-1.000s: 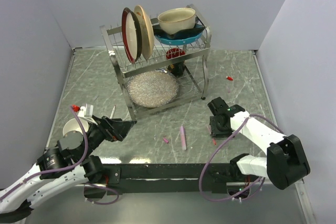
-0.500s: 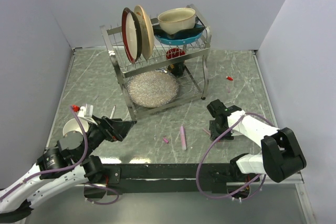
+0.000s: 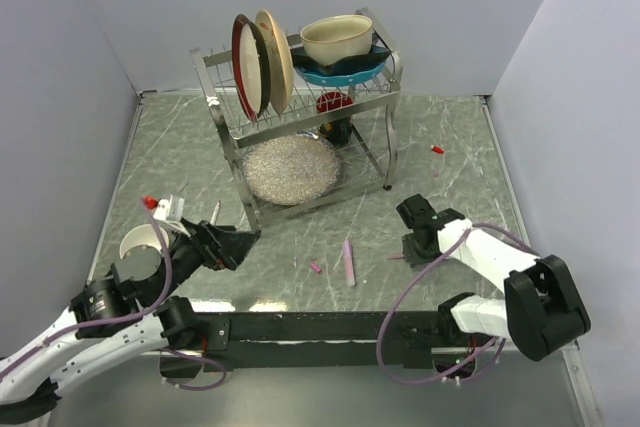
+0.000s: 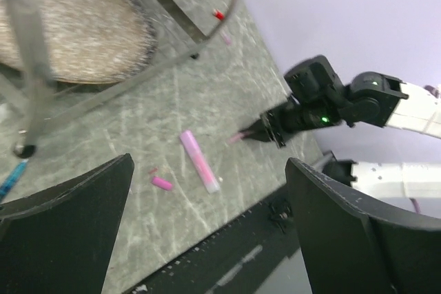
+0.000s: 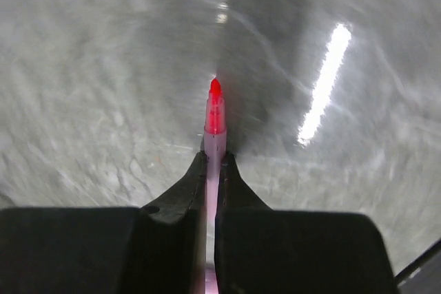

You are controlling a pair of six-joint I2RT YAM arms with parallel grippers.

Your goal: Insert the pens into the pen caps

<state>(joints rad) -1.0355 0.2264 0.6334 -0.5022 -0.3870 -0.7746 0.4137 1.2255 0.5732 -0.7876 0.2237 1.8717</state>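
Note:
My right gripper (image 5: 214,160) is shut on a whitish pen (image 5: 214,132), whose red tip pokes out ahead of the fingers just above the table. In the top view that gripper (image 3: 408,248) sits right of centre, with the pen's tip (image 3: 394,256) pointing left. A pink pen (image 3: 347,261) lies at front centre, with a small pink cap (image 3: 315,268) to its left. A red cap (image 3: 437,149) lies far right. A dark blue pen (image 4: 12,178) rests by the rack's foot. My left gripper (image 3: 235,244) hangs open and empty, its fingers (image 4: 62,232) wide apart to the left of the pink pen (image 4: 199,160) and pink cap (image 4: 162,183).
A metal dish rack (image 3: 300,112) stands at the back centre with plates, a bowl and a round silvery dish (image 3: 292,169) under it. A white cup (image 3: 133,241) sits by the left arm. Walls close the table on three sides.
The right gripper has shut on the red-tipped pen. The left arm has barely shifted.

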